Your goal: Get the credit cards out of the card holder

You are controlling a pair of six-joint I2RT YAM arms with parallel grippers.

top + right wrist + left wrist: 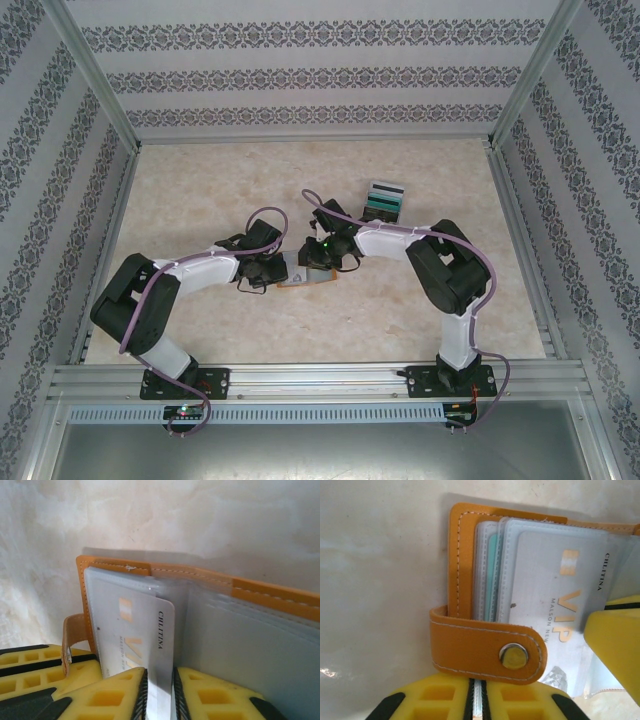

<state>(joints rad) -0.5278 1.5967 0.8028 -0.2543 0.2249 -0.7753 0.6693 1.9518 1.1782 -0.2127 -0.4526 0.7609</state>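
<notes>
The orange card holder [300, 284] lies open on the marble table between both grippers. In the left wrist view the card holder [462, 555] shows its snap strap [485, 645] and clear sleeves; a teal credit card edge [491, 575] sits in one. My left gripper [478, 696] is closing on a thin clear sleeve edge of the holder, just below the strap. A pale grey credit card [150, 630] with gold VIP lettering lies on the holder's left half [115, 564]. My right gripper [159, 692] is closing on that card's lower edge. From above, the left gripper [283, 271] and right gripper [311, 268] almost touch.
A clear box [385, 200] with teal and black contents stands just behind the right arm. Patterned walls close in the table on three sides, and a metal rail [320, 380] runs along the near edge. Open table surface lies to the far left and back.
</notes>
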